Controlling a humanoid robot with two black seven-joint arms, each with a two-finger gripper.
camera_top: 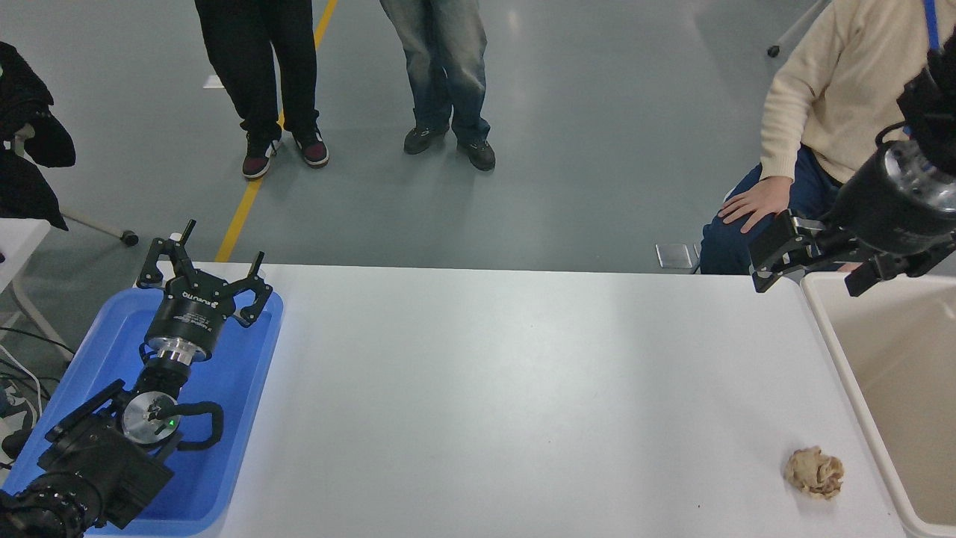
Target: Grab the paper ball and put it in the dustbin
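The paper ball [814,471], a tan wrinkly wad, lies on the white table [485,388] near its front right corner, just left of the dustbin. The dustbin [830,345], cream-beige with a thick pale rim, stands at the table's right edge. My right gripper [806,282] is open and empty. It hangs in the air over the dustbin's far left corner, well beyond the ball. My left gripper [208,263] is open and empty, parked over the blue tray at the lower left.
A shallow blue tray [246,373] lies at the table's left end under the left arm. A seated person in a cream sweater [829,82] is behind the right gripper, hand on knee [750,205]. Two people stand farther back [433,75].
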